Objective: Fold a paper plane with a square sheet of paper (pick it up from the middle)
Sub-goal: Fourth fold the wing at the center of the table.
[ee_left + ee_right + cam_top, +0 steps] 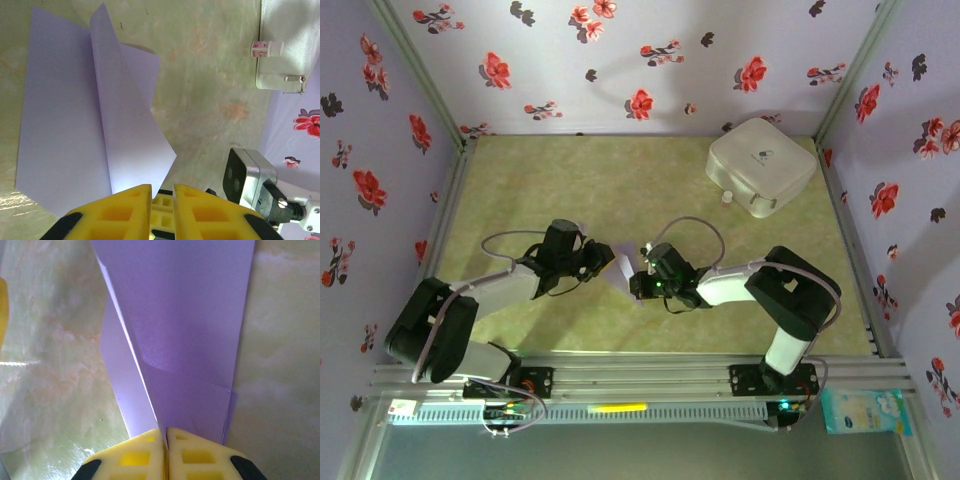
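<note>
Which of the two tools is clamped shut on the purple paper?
The right tool: its fingers pinch the folded paper, while the left tool has a gap between its fingers.

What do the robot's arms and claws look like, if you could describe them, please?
Both the left arm and right arm have white links between chunky black joints, with thin grey cables looping alongside. The left claw and right claw have yellow fingers with square grid recesses and black patches lower down.
</note>
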Controlling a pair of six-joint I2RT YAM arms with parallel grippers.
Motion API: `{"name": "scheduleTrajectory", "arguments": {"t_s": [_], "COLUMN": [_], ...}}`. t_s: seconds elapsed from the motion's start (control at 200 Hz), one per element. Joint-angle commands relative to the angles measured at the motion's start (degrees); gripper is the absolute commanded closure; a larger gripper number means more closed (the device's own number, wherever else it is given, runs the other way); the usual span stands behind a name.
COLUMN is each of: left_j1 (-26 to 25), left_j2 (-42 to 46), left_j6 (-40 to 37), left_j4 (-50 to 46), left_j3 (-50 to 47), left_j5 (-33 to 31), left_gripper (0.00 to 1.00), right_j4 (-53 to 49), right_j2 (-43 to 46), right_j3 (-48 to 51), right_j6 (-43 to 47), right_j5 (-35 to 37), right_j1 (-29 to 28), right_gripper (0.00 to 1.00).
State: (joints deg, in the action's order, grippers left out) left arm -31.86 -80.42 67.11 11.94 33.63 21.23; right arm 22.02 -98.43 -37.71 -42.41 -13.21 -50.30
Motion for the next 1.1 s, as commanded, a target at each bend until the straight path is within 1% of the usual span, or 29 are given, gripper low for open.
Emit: {"name": "scheduleTrajectory", "arguments": {"t_s": [0.0, 0.235, 0.43, 0.525, 0.705, 0.915, 1.095], "left_j1": [0.50, 0.48, 0.49, 0.49, 0.47, 0.39, 0.22], "left_j2": [-1.00, -2.47, -3.89, -5.32, -9.75, -13.54, -13.98], "left_j6": [-1.20, -1.37, -1.88, -2.46, -3.38, -4.40, -3.11], "left_j4": [0.80, 1.31, 1.85, 1.76, 0.69, -1.20, -1.38], "left_j3": [-0.62, -0.14, 1.00, 1.39, 2.72, 4.66, 2.20], "left_j5": [1.04, 1.82, 2.57, 2.55, 2.56, 1.92, 0.03], "left_gripper": [0.83, 0.85, 0.87, 0.90, 0.97, 1.00, 1.00], "right_j4": [4.76, 6.68, 10.82, 10.54, 9.49, 8.61, 8.80], "right_j2": [-0.43, 0.62, 1.05, 1.12, 1.39, 1.40, 1.30], "right_j3": [2.14, 4.11, 6.59, 6.69, 6.54, 6.27, 6.33], "right_j6": [-3.20, -4.15, -5.75, -5.75, -5.40, -5.31, -5.48], "right_j5": [-0.93, 0.55, 1.38, 1.53, 1.85, 2.05, 1.81], "right_j1": [0.56, 0.58, 0.62, 0.56, 0.60, 0.68, 0.67], "right_gripper": [0.91, 0.91, 0.91, 0.92, 0.92, 0.92, 0.92]}}
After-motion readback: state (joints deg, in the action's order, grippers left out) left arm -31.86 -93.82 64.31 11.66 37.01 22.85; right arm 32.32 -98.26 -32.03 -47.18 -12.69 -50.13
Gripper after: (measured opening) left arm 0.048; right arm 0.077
